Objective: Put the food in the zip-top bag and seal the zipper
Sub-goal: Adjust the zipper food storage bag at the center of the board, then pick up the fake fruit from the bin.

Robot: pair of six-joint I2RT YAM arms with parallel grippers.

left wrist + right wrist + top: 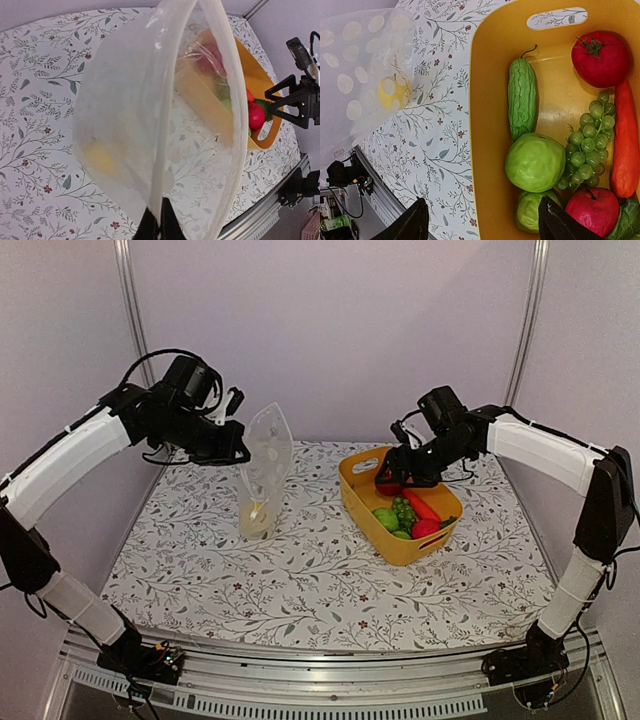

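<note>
The zip-top bag (267, 455) hangs upright at the table's back left, its mouth held open. My left gripper (238, 436) is shut on the bag's edge. In the left wrist view the fingertips (159, 225) pinch the zipper strip (165, 100). A yellow lemon (100, 157) lies in the bag's bottom (262, 510). My right gripper (400, 476) hovers open over the yellow tub, holding nothing (482, 225). Below it in the tub lie a tomato (600, 57), a cucumber (521, 102), a green apple (535, 162), grapes (587, 145), a carrot (625, 145) and a red apple (592, 212).
The yellow tub (358, 498) stands right of centre on the floral tablecloth (300, 580). The metal rail (330, 685) of the table's front edge runs below. The bag stands about a hand's width left of the tub.
</note>
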